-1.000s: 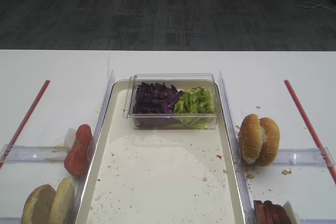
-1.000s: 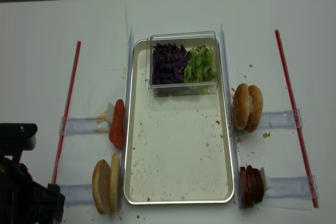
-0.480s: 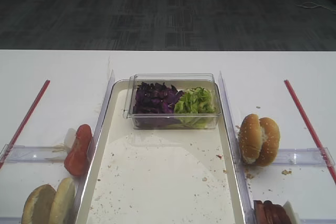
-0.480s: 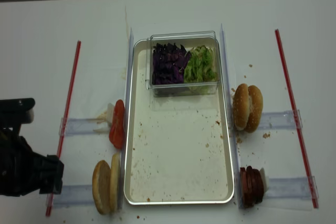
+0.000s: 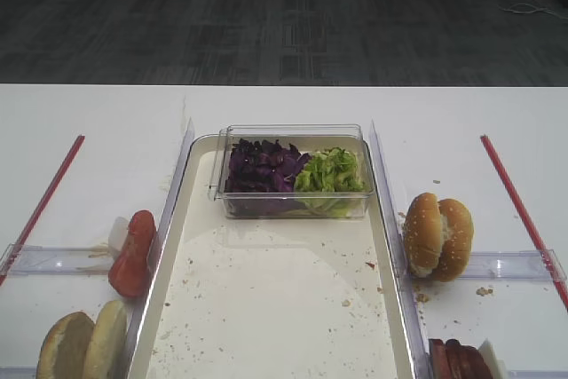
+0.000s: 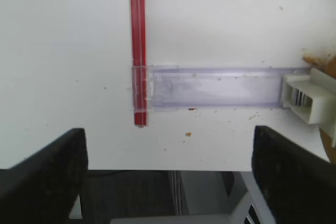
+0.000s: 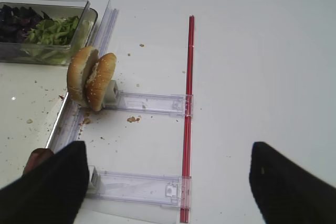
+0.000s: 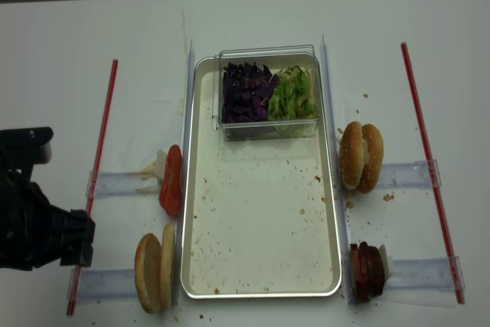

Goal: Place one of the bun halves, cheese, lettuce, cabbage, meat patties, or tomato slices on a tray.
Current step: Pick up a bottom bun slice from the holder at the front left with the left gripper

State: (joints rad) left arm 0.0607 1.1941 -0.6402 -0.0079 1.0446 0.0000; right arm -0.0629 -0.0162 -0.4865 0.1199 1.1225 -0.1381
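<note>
The long off-white tray (image 8: pixel 260 258) (image 5: pixel 266 308) lies in the middle, crumbed. A clear box at its far end holds purple cabbage (image 8: pixel 246 91) and green lettuce (image 8: pixel 292 94). Left of the tray two bun halves (image 8: pixel 155 267) stand on edge, with tomato slices (image 8: pixel 171 181) behind them. Meat patties (image 8: pixel 366 269) stand at the right. No cheese shows. My left gripper (image 6: pixel 168 182) is open and empty over the table's front edge, left of the bun halves. My right gripper (image 7: pixel 170 182) is open and empty, right of the patties (image 7: pixel 37 157).
Two sesame bun (image 8: pixel 361 156) (image 7: pixel 92 78) top halves stand right of the tray. Red strips (image 8: pixel 96 166) (image 8: pixel 429 166) run down both sides, crossed by clear plastic rails (image 6: pixel 215 87) (image 7: pixel 142 188). My left arm (image 8: pixel 38 223) is low at the left.
My left arm has come up from the bottom-left corner, farther onto the table toward the red strip's end. Its jaws stayed open. The food has not moved.
</note>
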